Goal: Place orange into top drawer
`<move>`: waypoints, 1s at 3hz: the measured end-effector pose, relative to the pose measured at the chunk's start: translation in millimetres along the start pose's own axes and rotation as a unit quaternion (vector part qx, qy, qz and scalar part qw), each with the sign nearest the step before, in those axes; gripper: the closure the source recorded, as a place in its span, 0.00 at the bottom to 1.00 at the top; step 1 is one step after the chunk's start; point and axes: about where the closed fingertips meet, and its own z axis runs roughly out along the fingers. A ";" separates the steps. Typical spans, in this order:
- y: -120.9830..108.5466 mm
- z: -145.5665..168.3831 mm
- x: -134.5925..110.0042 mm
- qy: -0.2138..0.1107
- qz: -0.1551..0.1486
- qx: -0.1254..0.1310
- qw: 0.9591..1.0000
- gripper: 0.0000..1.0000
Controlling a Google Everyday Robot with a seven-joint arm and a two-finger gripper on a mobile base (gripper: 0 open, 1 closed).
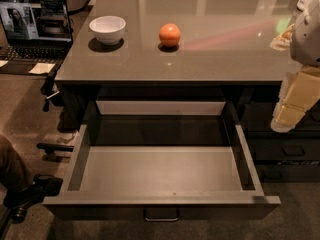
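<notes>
Orange (169,35): one, round with no long axis to tell, resting on the grey countertop (225,54) near its front edge, just right of the single white bowl (107,29) and apart from it. Below it, the one top drawer (160,200) is pulled out toward the camera, long axis left to right, pull on its front. Nothing lies between fruit and drawer. The gripper (286,119) hangs at the right edge, beside the drawer and in front of the stacked drawers (292,151), well apart from the orange; it is open. One open laptop (35,21) sits far left.
</notes>
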 end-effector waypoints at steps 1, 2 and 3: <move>0.0 0.0 0.0 0.000 0.000 0.000 1.000 0.00; -5.8 -1.5 -8.7 -0.034 0.025 0.011 0.999 0.00; -20.8 4.4 -29.8 -0.102 0.089 0.018 0.991 0.00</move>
